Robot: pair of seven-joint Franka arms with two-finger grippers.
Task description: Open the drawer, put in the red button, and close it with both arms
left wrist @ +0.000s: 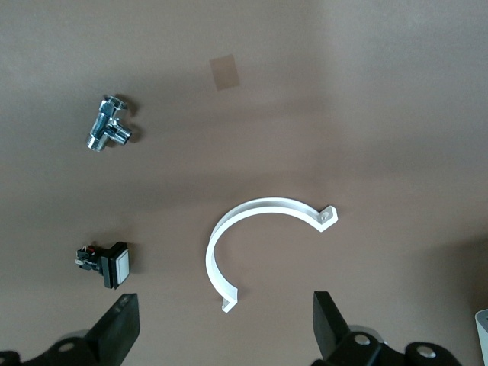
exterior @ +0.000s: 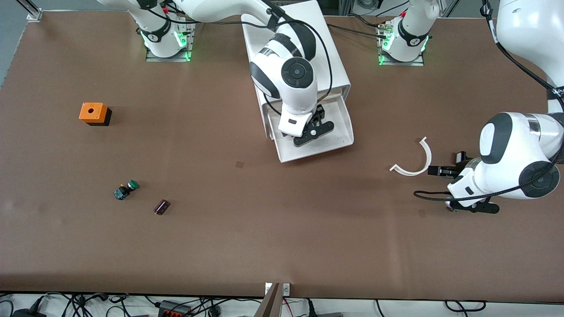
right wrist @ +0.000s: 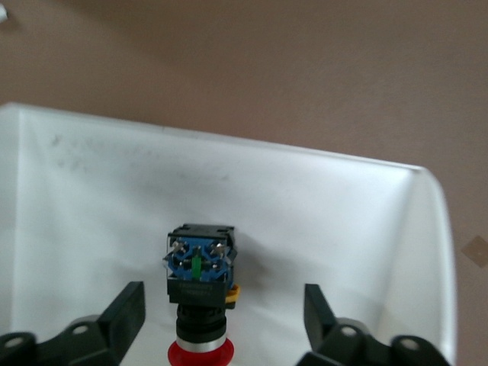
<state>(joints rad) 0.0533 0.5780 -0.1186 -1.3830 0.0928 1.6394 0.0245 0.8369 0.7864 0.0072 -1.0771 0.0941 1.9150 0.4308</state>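
The white drawer [exterior: 346, 132] stands pulled out of its cabinet [exterior: 308, 26], toward the front camera. My right gripper [exterior: 313, 133] hangs inside it, open. In the right wrist view the red button [right wrist: 200, 267] lies on the drawer floor [right wrist: 91, 198] between the right gripper's [right wrist: 223, 314] fingers, touching neither. It has a red cap and a black and blue body. In the front view the right hand hides the button. My left gripper [exterior: 443, 170] waits open and holding nothing, well above the table at the left arm's end.
A white curved clip [exterior: 428, 156] lies just ahead of the left gripper [left wrist: 225, 324], with a chrome valve [left wrist: 107, 126] and a white square switch [left wrist: 110, 264] nearby. Toward the right arm's end lie an orange box [exterior: 93, 113], a green-capped switch [exterior: 127, 189] and a small dark part [exterior: 161, 207].
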